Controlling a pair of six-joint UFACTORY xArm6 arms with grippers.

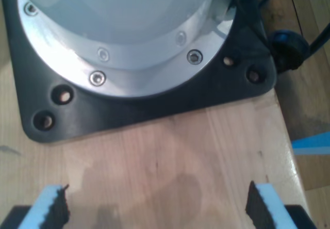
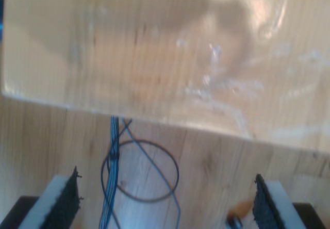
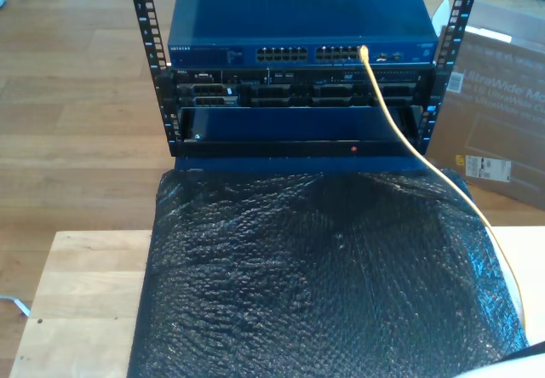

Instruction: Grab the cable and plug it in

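The yellow cable [image 3: 426,161] runs from a port at the exterior view's right end of the blue network switch [image 3: 221,54], down over the rack front and across the black bubble wrap [image 3: 324,276] to that view's right edge. Its upper tip sits at the port. My first gripper [image 1: 157,208] is open above bare wooden table, facing a black arm base plate [image 1: 154,110], with nothing between its pads. My second gripper [image 2: 166,206] is open too, above the floor beyond a table edge. A small blurred orange piece [image 2: 240,208] lies near one of its pads.
The switch sits in a black rack over more equipment and a dark open shelf [image 3: 289,131]. A cardboard box [image 3: 502,97] stands at the exterior view's right. Light wooden table [image 3: 77,293] shows beside the wrap. Thin blue wires [image 2: 111,177] loop on the floor below my second gripper.
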